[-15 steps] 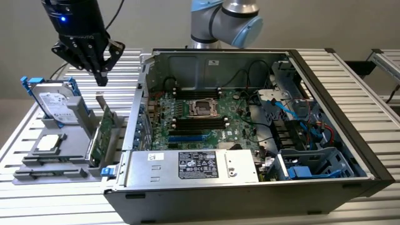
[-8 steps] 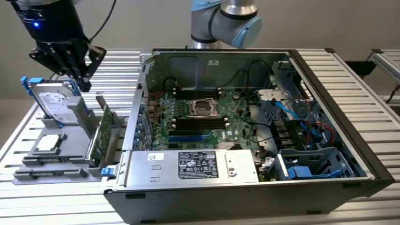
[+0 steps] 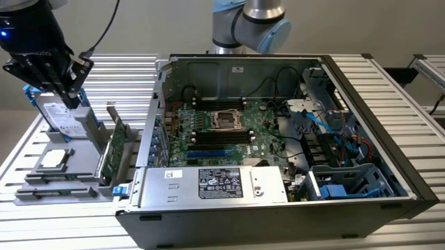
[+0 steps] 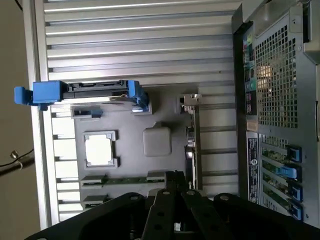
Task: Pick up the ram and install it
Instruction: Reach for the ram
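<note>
The ram is a thin green strip standing on edge in a slot of the grey holder tray, next to the fingertips as the wrist view shows it. My gripper hangs above the tray's middle, near the hard drive, at the exterior view's left. Its fingers meet at a point, shut with nothing between them. The open computer case lies at the exterior view's right, with long black memory slots on its motherboard.
On the tray also sit a blue-framed hard drive, a square silver processor and an upright green expansion card with a metal bracket. The case's rear panel lies close beside the tray. The table is ribbed metal.
</note>
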